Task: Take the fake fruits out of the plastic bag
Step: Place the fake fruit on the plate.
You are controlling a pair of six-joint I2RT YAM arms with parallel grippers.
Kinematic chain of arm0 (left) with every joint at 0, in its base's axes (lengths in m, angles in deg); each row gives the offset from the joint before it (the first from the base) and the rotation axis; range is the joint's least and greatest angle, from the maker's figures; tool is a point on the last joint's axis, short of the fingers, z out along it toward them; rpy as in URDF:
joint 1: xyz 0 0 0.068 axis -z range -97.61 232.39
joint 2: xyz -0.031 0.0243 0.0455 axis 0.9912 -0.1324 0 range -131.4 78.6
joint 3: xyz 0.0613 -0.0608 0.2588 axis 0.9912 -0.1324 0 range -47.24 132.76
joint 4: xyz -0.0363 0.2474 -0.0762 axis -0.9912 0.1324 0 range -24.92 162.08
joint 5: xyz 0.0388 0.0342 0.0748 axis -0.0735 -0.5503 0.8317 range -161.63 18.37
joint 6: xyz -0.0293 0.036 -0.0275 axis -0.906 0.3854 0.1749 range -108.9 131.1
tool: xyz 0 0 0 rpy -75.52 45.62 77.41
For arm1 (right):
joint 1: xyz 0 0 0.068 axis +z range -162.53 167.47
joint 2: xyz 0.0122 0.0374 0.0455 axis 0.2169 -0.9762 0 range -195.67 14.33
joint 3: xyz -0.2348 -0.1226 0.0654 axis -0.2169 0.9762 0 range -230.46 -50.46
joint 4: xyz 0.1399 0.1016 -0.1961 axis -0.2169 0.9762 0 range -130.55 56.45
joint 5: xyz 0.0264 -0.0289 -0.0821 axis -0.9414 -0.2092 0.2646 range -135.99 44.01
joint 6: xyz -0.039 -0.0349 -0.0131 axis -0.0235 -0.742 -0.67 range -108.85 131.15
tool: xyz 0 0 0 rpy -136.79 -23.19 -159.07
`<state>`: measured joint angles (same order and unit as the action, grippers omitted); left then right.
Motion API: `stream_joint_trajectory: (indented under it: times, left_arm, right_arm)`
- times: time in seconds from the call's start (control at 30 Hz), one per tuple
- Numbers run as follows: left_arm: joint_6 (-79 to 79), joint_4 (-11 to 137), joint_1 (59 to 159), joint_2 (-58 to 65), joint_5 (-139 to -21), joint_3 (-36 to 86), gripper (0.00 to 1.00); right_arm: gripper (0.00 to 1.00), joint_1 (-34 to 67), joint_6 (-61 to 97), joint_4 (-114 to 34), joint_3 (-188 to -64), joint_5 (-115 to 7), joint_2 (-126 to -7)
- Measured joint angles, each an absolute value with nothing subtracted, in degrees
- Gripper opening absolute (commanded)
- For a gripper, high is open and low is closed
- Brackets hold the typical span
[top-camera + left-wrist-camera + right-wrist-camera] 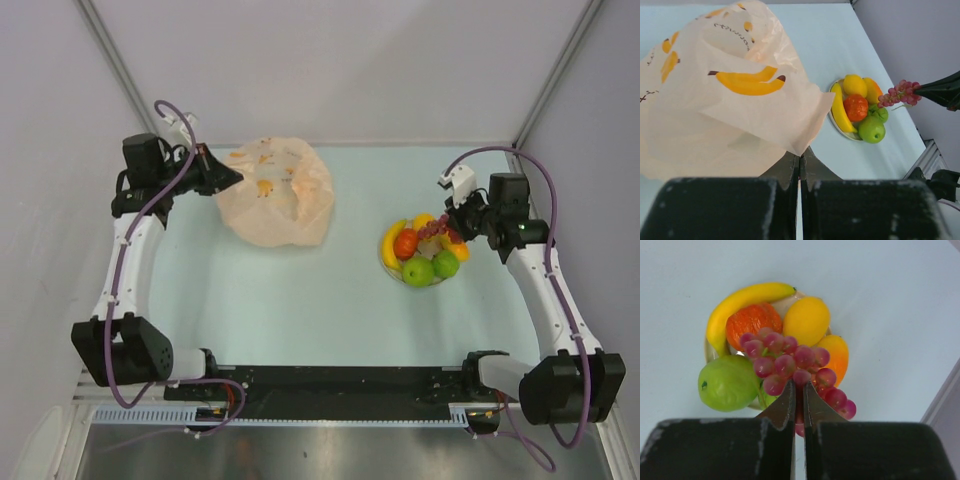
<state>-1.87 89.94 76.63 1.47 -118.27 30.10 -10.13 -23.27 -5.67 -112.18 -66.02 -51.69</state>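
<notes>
My right fingers (448,226) hold the grape bunch (432,230); my left fingers (236,178) pinch the plastic bag (275,195).
Top view: the bunch hangs just above the other fake fruits (420,262), its long axis running from my right fingers leftward across them. The bag is held up off the surface (300,310), well apart, by my left arm. Left wrist view: my 2 left fingers are shut on the bag's thin edge. Right wrist view: my 2 right fingers are clamped on the bunch's stem end, directly over the plate (788,299), so I judge the drop is straight down.
</notes>
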Motion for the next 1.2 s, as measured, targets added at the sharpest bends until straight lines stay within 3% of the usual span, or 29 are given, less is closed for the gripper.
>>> stream_joint_trajectory:
  times: [1.0, 1.1, 1.2]
  left_arm:
    - [-0.8, 90.8, 76.7, 5.2, -118.2, 25.5, 0.0]
    - [-0.8, 90.8, 76.6, 5.2, -118.2, 25.4, 0.0]
    - [-0.8, 90.8, 76.7, 5.2, -118.2, 25.2, 0.0]
  right_arm:
    - [0.01, -10.2, 7.7, -13.4, -112.1, -61.4, -63.9]
    - [0.04, -10.3, 9.6, -13.1, -112.1, -61.9, -64.0]
    - [0.21, -10.3, 11.6, -12.5, -112.1, -62.5, -64.3]
